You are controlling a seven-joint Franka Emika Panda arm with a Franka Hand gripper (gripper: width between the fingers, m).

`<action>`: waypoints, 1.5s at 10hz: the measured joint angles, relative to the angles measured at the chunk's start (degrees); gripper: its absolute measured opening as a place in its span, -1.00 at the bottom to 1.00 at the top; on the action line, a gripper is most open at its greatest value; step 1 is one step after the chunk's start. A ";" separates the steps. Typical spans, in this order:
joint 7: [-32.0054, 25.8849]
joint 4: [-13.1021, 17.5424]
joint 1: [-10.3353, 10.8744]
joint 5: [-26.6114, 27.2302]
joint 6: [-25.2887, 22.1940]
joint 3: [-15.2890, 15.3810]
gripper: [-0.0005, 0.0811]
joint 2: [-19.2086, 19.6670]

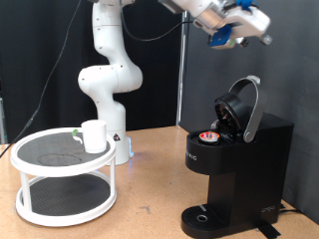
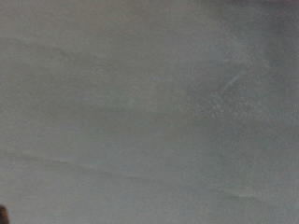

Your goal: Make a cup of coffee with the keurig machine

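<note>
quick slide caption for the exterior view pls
Keurig machine with lid raised and a pod seated, tool high above it, white cup waiting on the round rack.

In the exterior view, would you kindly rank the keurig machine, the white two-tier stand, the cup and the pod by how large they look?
1. The keurig machine.
2. The white two-tier stand.
3. The cup, on the stand's upper tier.
4. The pod, in the open machine.
</note>
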 joint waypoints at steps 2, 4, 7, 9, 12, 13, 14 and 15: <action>2.30 1.73 0.33 -2.86 -0.35 1.81 0.81 1.52; 2.65 1.85 0.36 -4.21 0.03 3.10 0.81 2.47; 2.57 1.60 0.36 -5.48 1.44 4.64 0.81 3.55; 2.53 0.83 0.37 -5.79 2.11 5.43 0.81 3.79; 1.11 -0.25 0.37 -5.84 2.37 5.81 0.37 3.78; 0.86 -0.66 0.35 -5.84 2.68 5.81 0.37 3.77; 0.82 -1.18 0.29 -5.86 2.95 5.81 -0.08 3.77; 0.82 -1.85 0.20 -6.15 3.27 5.79 -0.41 3.76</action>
